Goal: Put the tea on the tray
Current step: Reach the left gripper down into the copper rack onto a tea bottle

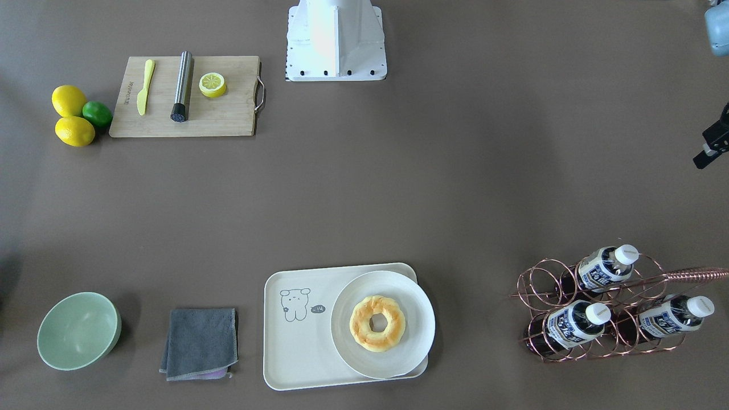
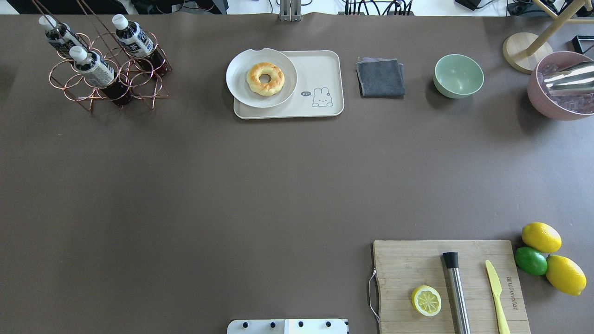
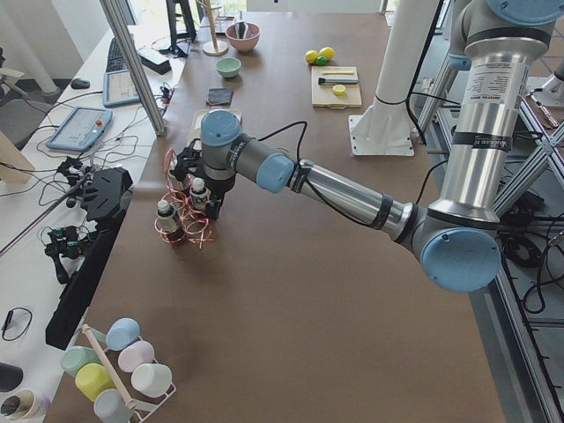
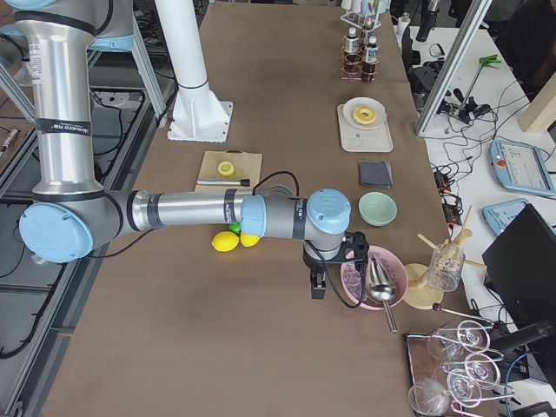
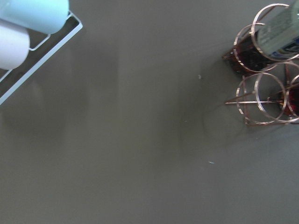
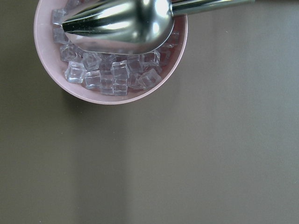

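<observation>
Three tea bottles (image 1: pixel 606 266) (image 1: pixel 575 323) (image 1: pixel 675 315) with white caps lie tilted in a copper wire rack (image 1: pixel 538 285) at the table's far left; they also show in the overhead view (image 2: pixel 95 68). The cream tray (image 1: pixel 296 353) with the bear drawing sits at the far middle (image 2: pixel 325 65). My left gripper (image 3: pixel 214 204) hangs above the table beside the rack, apart from the bottles; only a dark part of it shows at the front view's edge (image 1: pixel 711 143), but it is open. My right gripper (image 4: pixel 318 287) hangs by the pink bowl; it is open.
A round white plate (image 1: pixel 418 310) with a doughnut (image 1: pixel 377 323) covers the tray's left half. A grey cloth (image 2: pixel 380 77), a green bowl (image 2: pixel 458 75) and a pink bowl of ice (image 6: pixel 112 95) with a metal scoop (image 6: pixel 121 18) stand along the far edge. A wooden board (image 2: pixel 408 264) with a knife, muddler and lemon half lies near right.
</observation>
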{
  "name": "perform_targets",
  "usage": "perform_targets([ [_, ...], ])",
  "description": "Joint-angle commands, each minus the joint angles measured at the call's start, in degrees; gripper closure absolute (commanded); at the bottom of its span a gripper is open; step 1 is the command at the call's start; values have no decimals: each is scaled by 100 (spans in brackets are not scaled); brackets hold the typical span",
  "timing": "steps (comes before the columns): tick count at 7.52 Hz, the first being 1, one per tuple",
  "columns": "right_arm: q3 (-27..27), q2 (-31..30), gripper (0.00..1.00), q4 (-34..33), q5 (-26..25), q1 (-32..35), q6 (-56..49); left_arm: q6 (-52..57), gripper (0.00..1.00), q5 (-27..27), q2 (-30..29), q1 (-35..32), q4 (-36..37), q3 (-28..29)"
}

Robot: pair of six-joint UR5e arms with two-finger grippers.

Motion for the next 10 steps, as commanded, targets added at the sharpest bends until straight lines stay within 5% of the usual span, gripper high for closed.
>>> perform_targets([
  [1,-3,10,0,0,-4,-3,57,-438,2,846,-379,588,-553,-100],
  [7,-47,-7,0,9,13,-3,189,-952,2,1537,-777,1100,-553,14],
  [10,-73,28,0,9,5,-3,189,-2146,2,2238,-970,1671,-571,189],
])
